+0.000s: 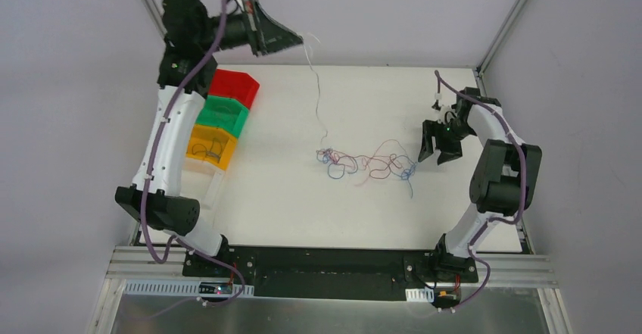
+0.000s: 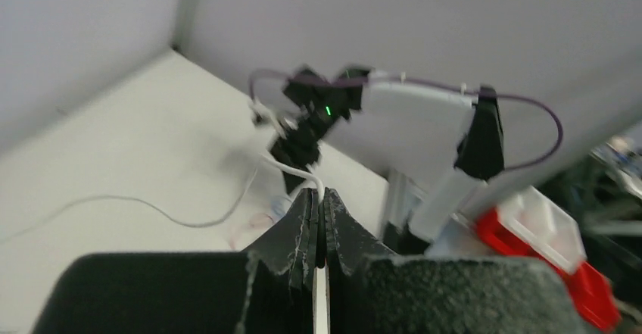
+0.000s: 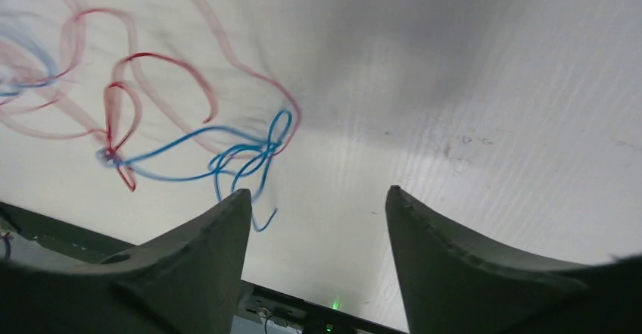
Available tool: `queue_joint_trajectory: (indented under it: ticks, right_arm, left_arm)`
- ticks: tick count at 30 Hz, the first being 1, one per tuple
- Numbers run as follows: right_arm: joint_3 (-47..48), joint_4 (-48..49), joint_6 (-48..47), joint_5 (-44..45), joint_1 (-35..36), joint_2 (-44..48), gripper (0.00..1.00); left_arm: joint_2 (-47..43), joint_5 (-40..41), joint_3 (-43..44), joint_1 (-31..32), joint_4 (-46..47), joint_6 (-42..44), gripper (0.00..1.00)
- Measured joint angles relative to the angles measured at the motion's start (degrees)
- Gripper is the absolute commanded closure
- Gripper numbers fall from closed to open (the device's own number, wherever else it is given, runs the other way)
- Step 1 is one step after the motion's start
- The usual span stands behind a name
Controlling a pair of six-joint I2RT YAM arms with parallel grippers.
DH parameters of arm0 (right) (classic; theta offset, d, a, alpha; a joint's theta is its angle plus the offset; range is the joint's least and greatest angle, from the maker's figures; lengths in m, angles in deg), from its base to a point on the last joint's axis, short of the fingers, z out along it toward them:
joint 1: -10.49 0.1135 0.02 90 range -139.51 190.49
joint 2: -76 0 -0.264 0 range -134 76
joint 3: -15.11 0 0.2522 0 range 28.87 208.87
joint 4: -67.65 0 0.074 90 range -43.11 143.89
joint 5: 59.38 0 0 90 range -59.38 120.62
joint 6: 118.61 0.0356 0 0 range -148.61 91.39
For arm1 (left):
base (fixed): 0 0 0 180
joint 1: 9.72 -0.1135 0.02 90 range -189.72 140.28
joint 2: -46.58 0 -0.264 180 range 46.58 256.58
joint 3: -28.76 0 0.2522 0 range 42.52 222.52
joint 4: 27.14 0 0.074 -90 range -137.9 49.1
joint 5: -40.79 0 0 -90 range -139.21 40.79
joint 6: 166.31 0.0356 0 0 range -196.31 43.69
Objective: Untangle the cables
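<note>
1. Since the left pincer [image 2: 319,200] is pressed shut on a white wire [image 1: 319,95] and raised high over the far edge of the bench [image 1: 303,213], that wire hangs in a long line down to the tangle [image 1: 367,163]. My read: one strand is being lifted to draw it out of the knot.
2. The tangle of red, blue and pale wires lies flat mid-bench, right of centre. The white wire's lower end runs into its left side.
3. The right pincer [image 1: 433,156] has its fingers apart and holds nothing. It sits low, just beside the tangle's right end, probably to pin or grab that end as a counter-hold.
4. In the right wrist view the blue loops [image 3: 227,156] lie off to one side, next to one fingertip and not between the fingers. The red strands [image 3: 166,61] are further out. The gap shows mostly bare bench.
5. The red, green and yellow bins [image 1: 225,113] are at the left edge, well apart from the tangle. The yellow one may hold thin wire, but it is too small to confirm.
</note>
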Motion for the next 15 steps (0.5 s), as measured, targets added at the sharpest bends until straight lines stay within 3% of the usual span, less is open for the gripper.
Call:
queue_joint_trajectory:
  ticks: [3,7,15]
  right_arm:
    - [3.1,-2.0,-2.5,-5.6,0.0,5.9,0.27]
    - [8.9,-3.8,-4.3,-10.0,0.6,10.3,0.28]
    - [7.8,-8.7,-4.0,-14.0,6.3,10.6,0.35]
  left_arm:
    - [-2.3,-2.9,-11.4,6.4,-0.2,0.8,1.0]
    - [-5.2,-4.0,-24.1,9.4,-3.9,5.4,1.0]
    - [-17.1,1.5,-45.4,1.8,-28.5,32.1,1.0]
